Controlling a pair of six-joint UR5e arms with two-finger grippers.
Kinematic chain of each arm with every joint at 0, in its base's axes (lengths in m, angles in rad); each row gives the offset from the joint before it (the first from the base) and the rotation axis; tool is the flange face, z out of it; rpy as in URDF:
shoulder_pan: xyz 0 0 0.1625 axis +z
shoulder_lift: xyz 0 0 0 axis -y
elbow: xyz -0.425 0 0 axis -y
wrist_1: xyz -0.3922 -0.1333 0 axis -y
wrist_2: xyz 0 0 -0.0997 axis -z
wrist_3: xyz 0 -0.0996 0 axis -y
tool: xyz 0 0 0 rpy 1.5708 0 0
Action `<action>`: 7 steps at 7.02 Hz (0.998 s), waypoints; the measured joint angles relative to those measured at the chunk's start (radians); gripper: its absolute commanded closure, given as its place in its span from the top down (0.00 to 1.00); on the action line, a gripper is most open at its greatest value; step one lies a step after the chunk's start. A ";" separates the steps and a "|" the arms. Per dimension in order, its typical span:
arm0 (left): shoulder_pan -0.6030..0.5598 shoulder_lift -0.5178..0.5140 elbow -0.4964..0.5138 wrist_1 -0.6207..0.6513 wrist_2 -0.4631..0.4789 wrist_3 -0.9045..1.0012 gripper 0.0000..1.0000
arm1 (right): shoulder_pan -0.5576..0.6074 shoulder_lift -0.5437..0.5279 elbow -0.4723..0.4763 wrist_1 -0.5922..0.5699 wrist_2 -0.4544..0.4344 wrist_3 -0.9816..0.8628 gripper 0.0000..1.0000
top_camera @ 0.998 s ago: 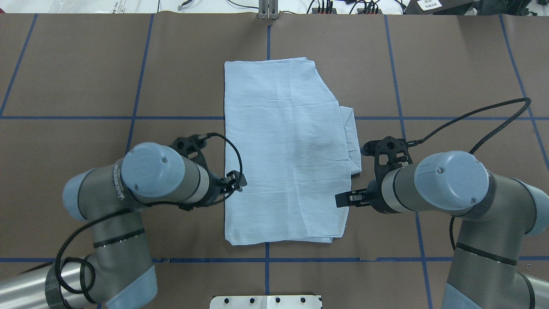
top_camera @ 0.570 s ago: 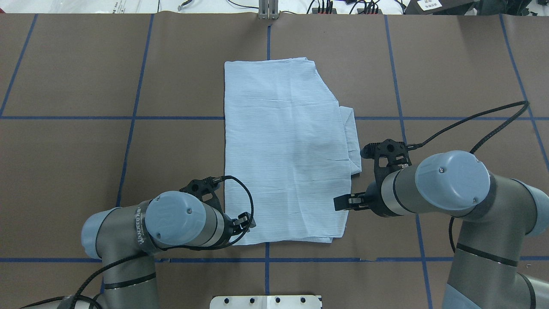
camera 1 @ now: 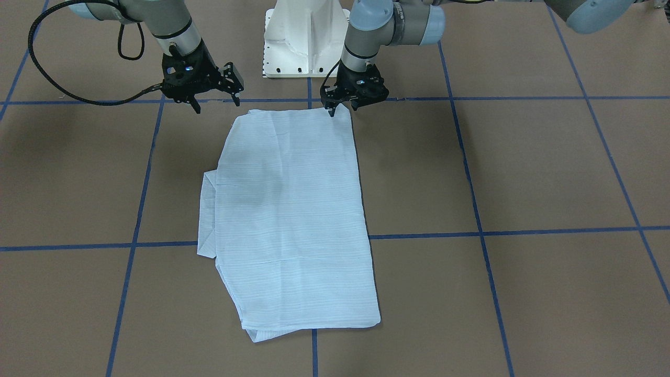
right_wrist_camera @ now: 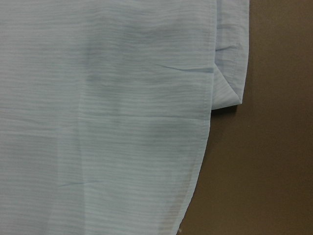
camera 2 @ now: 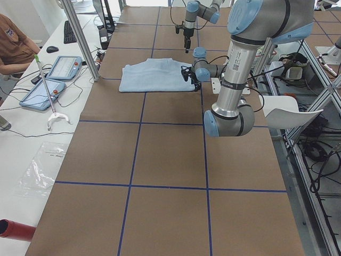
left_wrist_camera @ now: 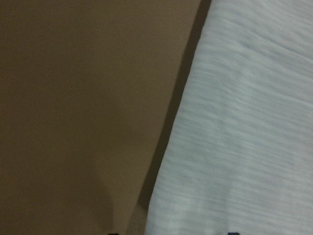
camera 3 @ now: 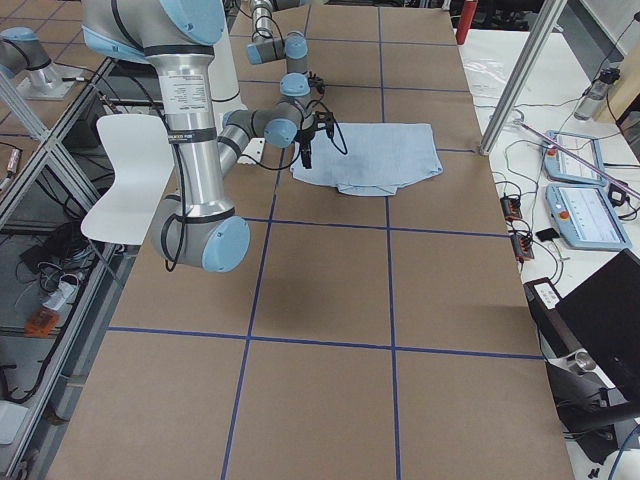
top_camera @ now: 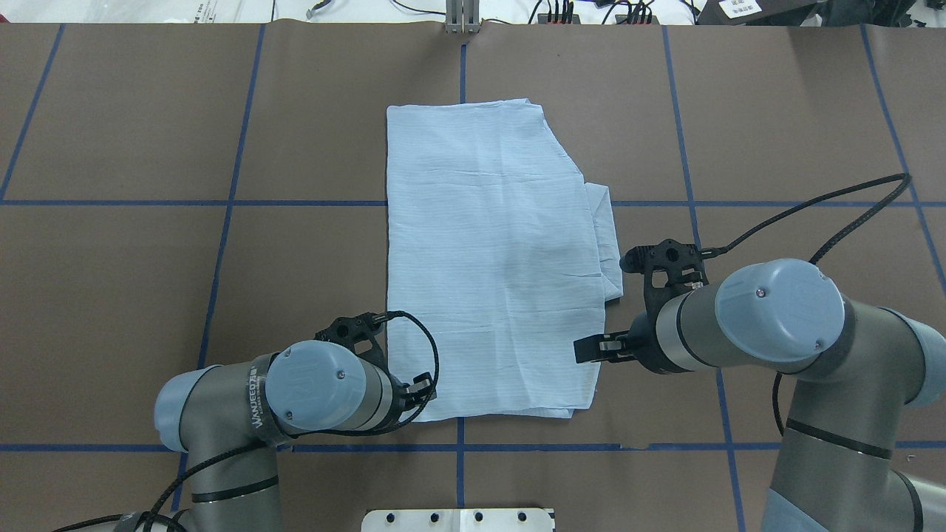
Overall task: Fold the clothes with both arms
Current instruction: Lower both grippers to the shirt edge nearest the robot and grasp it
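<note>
The shirt (top_camera: 488, 258) lies flat on the tabletop (top_camera: 133, 111) as a folded strip, its long axis running 12 to 6 o'clock in the overhead view. The left fingers (top_camera: 420, 386) hover at its 7 o'clock corner, spread and empty. The right fingers (top_camera: 591, 347) sit over the 4 o'clock edge, also parted and empty (a tucked layer (top_camera: 607, 244) pokes out at 3). The left is nearer the 6 o'clock hem, so I judge the right must reach 5 before both lift.

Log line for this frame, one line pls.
left gripper: open, low at shirt near corner | right gripper: open, above shirt right edge | shirt: flat on table
</note>
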 measured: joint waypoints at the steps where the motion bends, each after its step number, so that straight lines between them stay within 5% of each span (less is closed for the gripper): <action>1: -0.002 -0.001 0.000 0.000 0.002 0.001 0.33 | 0.000 -0.001 0.000 0.000 0.000 0.000 1.00; 2: -0.003 -0.002 0.001 -0.001 0.003 0.002 0.24 | 0.000 -0.001 0.000 0.000 0.000 0.000 1.00; 3: -0.003 -0.003 0.002 -0.002 0.003 0.003 0.00 | 0.000 -0.002 0.000 0.000 0.000 0.000 1.00; 7: -0.024 -0.010 -0.047 0.001 -0.003 0.006 0.00 | -0.046 0.009 -0.011 -0.006 -0.014 0.127 1.00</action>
